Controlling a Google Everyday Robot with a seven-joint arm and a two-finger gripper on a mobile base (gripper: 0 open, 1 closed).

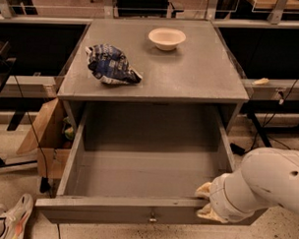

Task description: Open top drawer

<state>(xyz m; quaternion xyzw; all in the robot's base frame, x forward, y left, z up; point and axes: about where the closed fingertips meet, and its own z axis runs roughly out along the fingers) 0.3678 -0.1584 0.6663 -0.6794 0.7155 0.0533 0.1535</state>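
One wide grey top drawer (142,178) stood well out from under the bench (195,76), filling the 6 o'clock part of the shot, brass knob (152,219) facing front. Down at 4 o'clock the claw (204,202) was clamped on the drawer's front panel, one finger either side. Up top, a white bowl (166,38) sat at 12 and a crumpled blue bag (112,65) at 10.

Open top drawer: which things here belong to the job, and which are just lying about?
Job: top drawer, pulled out; its brass knob; gripper at the drawer's front right corner.
Lying about: crumpled bag and bowl on the cabinet top; cardboard box and shoe on the floor.
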